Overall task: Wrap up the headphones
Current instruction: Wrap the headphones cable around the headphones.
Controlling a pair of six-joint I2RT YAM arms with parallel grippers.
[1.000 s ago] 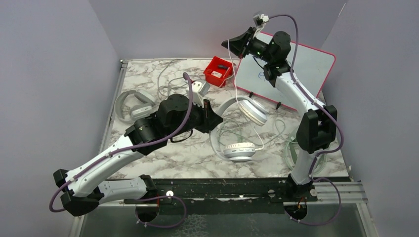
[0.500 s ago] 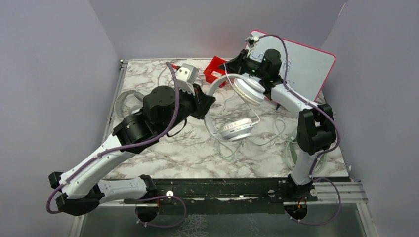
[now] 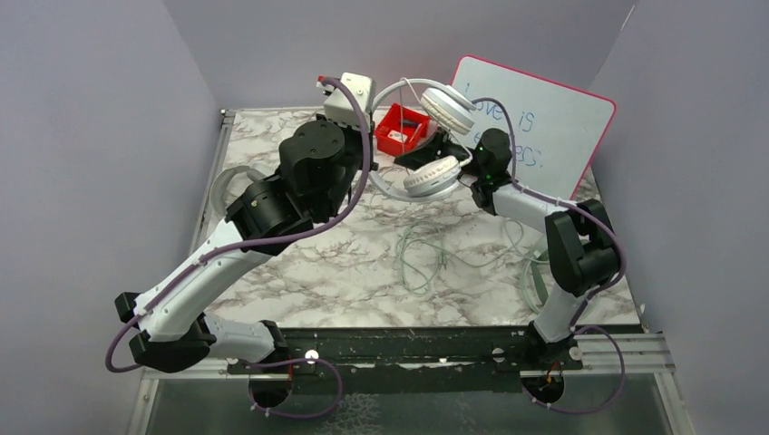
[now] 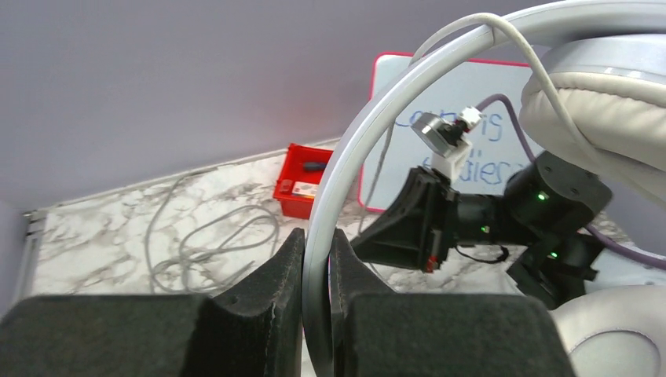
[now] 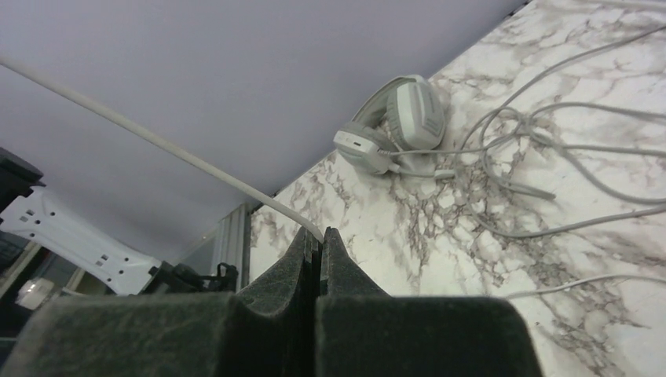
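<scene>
- The left gripper is clamping the headphones by the headband, with its jaws nearly together on the thin white band.
- The right gripper is pinching the cable, with its jaws fully closed on it. The cable is running taut toward 10 o'clock in the wrist view.
- A second ago the headphones were hanging over mid-table. Now they are hanging in the air at the table's 12 o'clock, over the red bin, one cup above the other.
- The left gripper has risen and swung from mid-table toward 12 o'clock, carrying the band with it.
- The right gripper has come down from high at 1 o'clock. It is now sitting at 10 o'clock of the lower cup, by the red bin.
- Loose cable loops are lying on the table at 6 o'clock of the headphones.
- A grey pair is resting at the table's 9 o'clock edge, where it lay before.
</scene>
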